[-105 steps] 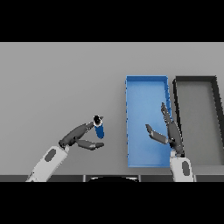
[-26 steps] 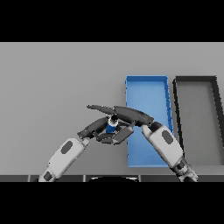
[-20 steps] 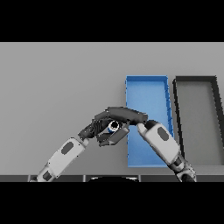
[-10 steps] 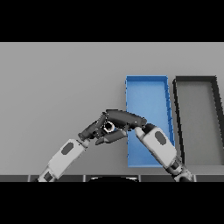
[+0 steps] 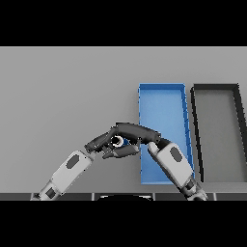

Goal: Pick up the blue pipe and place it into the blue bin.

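My left hand (image 5: 103, 143) comes in from the lower left and sits low over the grey table (image 5: 67, 96), just left of the blue bin (image 5: 162, 88). Its fingers and thumb are curled narrowly round the blue pipe (image 5: 119, 142), which is tucked between them so that only a small part shows. My right hand (image 5: 137, 132) reaches in from the lower right, its forearm crossing the near right corner of the bin, and lies across the top of the same spot, fingers stretched leftward over the pipe and over my left fingers. I cannot tell whether those right fingers grip the pipe or only rest on it.

What I can see of the pipe is a pale ring with a dark hole in the middle, facing up toward me, and a sliver of blue beside it on the right. That suggests one open end points at the view, so the long axis runs roughly away from me and down into the hands, but most of its body is hidden and I cannot give the tilt exactly. The pipe is outside the bin, near its left wall.

Beyond the hands the blue bin stretches away, long and narrow. Just right of it lies a dark bin (image 5: 215, 88) of similar shape.
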Tool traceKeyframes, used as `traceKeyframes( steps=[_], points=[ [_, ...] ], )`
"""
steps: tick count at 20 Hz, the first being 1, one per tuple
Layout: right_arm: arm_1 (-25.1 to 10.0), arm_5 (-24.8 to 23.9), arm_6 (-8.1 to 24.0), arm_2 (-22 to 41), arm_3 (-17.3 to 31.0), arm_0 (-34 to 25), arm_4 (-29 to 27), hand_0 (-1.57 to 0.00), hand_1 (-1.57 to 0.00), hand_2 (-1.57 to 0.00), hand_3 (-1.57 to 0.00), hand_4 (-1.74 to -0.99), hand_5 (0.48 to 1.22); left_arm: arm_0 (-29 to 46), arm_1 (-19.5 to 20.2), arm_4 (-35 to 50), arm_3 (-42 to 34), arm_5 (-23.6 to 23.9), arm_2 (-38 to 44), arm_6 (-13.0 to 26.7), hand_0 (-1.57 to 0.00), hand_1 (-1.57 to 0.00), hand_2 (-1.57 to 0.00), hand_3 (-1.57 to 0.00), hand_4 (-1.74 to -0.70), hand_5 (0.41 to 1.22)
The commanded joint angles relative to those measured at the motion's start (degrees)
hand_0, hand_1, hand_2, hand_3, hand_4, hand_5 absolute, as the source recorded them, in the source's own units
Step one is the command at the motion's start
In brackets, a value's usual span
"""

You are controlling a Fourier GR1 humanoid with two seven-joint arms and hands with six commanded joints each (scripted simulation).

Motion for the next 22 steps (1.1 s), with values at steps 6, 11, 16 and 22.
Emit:
traceKeyframes(
  steps=[6, 11, 16, 22],
  points=[
    [1.89, 1.17, 1.59, -1.24, -0.75, 0.34, -0.28, -1.57, -1.57, -1.57, -1.57, -1.485, 1.218, 0.10, -0.40, -3.15, 1.43, 2.60, 0.26, 2.30, -0.10, -0.09, -0.09, -0.03, -0.84, 0.754],
    [2.74, 1.65, -0.81, -2.33, -0.49, 1.03, 1.44, -1.57, -1.57, -1.57, -1.57, -1.488, 1.220, 1.33, -0.42, -0.79, -0.01, 3.07, 1.07, 6.13, -0.03, -0.03, -0.03, -0.01, -0.85, 0.623],
    [6.09, -0.71, 7.25, -4.92, 0.58, -0.67, -8.85, -1.57, -1.57, -1.57, -1.57, -1.492, 1.221, 2.04, -0.11, -0.56, -0.36, 3.60, 1.09, 8.67, -0.01, -0.01, -0.01, 0.00, -0.88, 0.572],
    [2.33, -11.03, 14.09, -8.05, -0.95, -9.58, -24.58, -1.57, -1.57, -1.57, -1.57, -1.492, 1.221, 2.60, -0.10, -0.73, -0.61, 3.55, 0.60, 9.90, 0.00, 0.00, 0.00, 0.00, -0.86, 0.515]
  ],
)
